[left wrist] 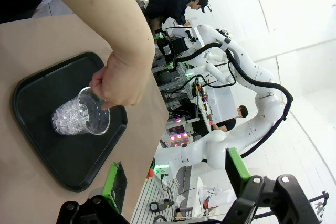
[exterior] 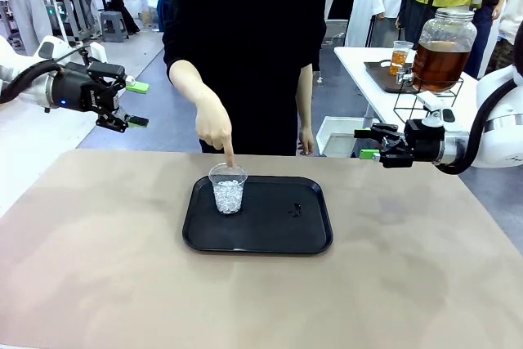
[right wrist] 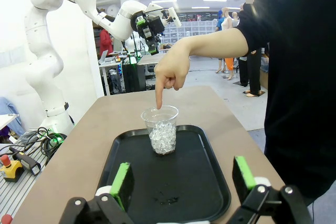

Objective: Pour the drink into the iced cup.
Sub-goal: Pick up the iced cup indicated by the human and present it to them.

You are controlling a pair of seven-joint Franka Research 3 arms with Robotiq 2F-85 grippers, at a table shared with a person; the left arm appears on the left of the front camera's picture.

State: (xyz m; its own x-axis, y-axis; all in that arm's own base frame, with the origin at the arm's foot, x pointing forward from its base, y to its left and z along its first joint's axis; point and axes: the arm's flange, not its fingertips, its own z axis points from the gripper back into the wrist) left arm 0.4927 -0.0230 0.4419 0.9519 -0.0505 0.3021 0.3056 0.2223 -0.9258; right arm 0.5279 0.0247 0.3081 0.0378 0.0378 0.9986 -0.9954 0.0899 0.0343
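Midway along the bench's (exterior: 98, 284) far edge, on the tray (exterior: 315, 239): cup (exterior: 228, 189) iced but dry, hand (exterior: 214, 124) pointing at it. Near the far corners, left pincer (exterior: 136, 104) and right pincer (exterior: 365, 143) open, empty. Drink (exterior: 438, 67) off the bench in its jar, so pouring not begun.

Front camera faces across the table (exterior: 98, 267) — both wrist cameras, nearer, share the iced cup (right wrist: 163, 129).

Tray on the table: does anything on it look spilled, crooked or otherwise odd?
Only one thing: a small patch of droplets lies on the tray, to the right of the cup in the front view, like a little spill. The cup stands upright, holding ice, and a person's hand points down at it.
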